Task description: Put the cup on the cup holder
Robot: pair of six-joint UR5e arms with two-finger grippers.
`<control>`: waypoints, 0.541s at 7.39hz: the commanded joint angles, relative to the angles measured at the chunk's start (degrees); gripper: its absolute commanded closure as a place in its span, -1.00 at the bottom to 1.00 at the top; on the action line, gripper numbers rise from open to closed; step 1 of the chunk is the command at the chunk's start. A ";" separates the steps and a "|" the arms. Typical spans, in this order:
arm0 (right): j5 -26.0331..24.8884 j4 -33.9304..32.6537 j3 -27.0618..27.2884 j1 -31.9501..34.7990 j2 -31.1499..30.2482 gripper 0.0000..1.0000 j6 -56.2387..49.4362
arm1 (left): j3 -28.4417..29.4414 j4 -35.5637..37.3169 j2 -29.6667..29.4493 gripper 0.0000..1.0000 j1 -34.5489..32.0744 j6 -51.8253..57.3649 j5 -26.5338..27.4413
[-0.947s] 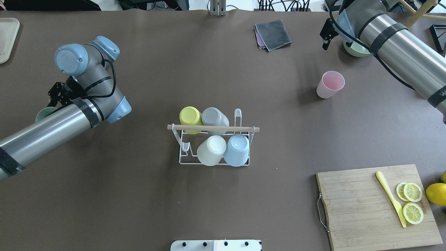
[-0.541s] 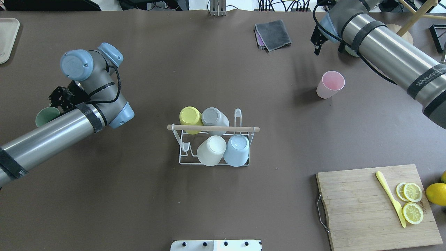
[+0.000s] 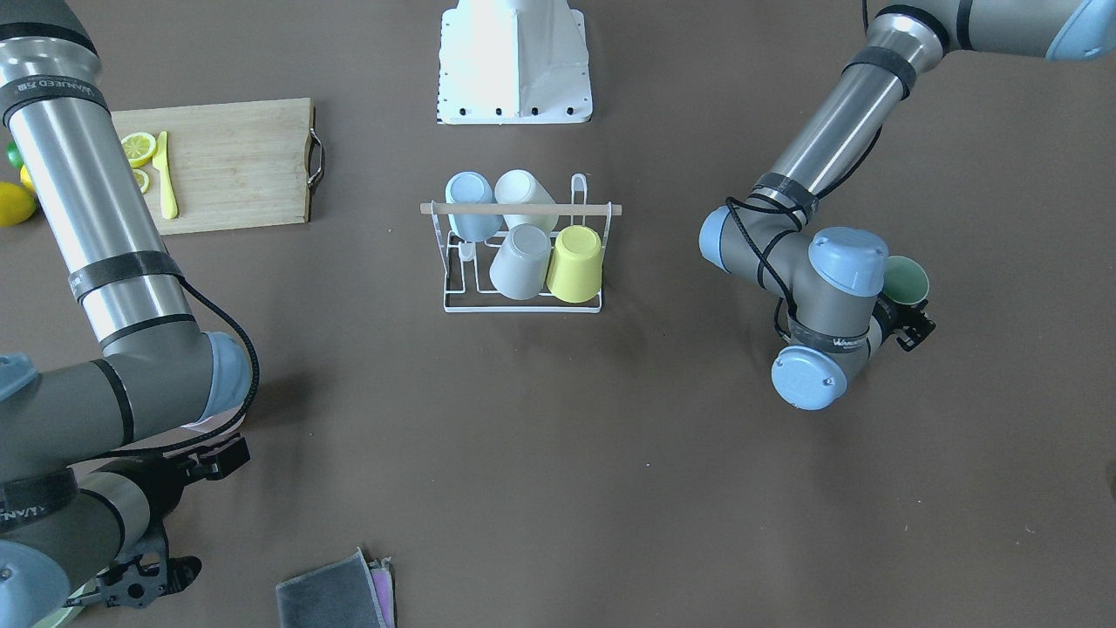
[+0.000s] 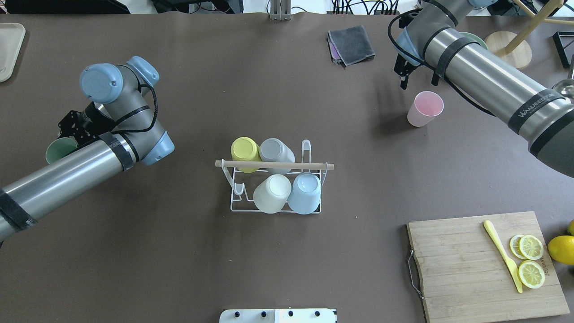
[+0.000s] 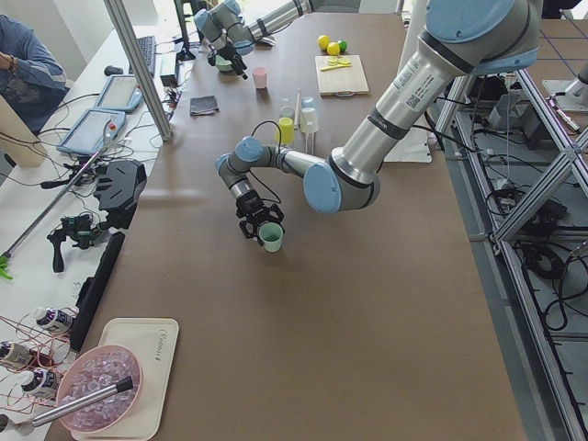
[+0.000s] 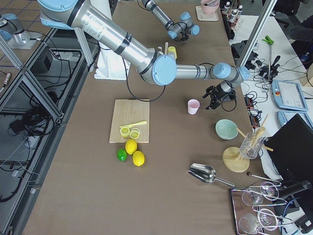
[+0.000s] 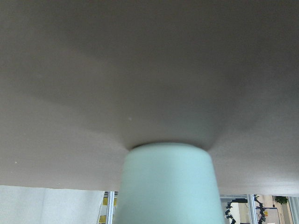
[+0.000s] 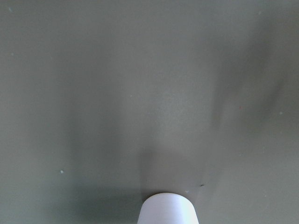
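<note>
The smooth brown desk (image 4: 287,269), with a cluttered bench (image 5: 101,110) beyond it, would likely let a clipped cup skid or topple. The cup holder (image 4: 320,166), mid-desk, carries four cups (image 4: 272,194) crowding its two free prongs (image 4: 306,148). The pink cup (image 4: 425,109) stands far right, by the right end effector (image 4: 418,83), spread wide. The green cup (image 4: 56,150) sits left, at the left end effector (image 5: 259,227), whose grip I cannot tell.

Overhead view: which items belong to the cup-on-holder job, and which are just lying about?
Job: cup holder, with yellow cup, grey cup, white cup and blue cup on it; green cup and pink cup, not yet racked.
Lying about: cutting board, yellow knife, lemon slices, lemon, grey cloth, tray.
</note>
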 commanded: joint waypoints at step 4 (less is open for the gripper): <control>-1.37 -4.00 -4.41 -1.36 -0.50 -1.00 -12.03 | 0.42 -0.29 0.13 -0.70 0.88 0.25 2.18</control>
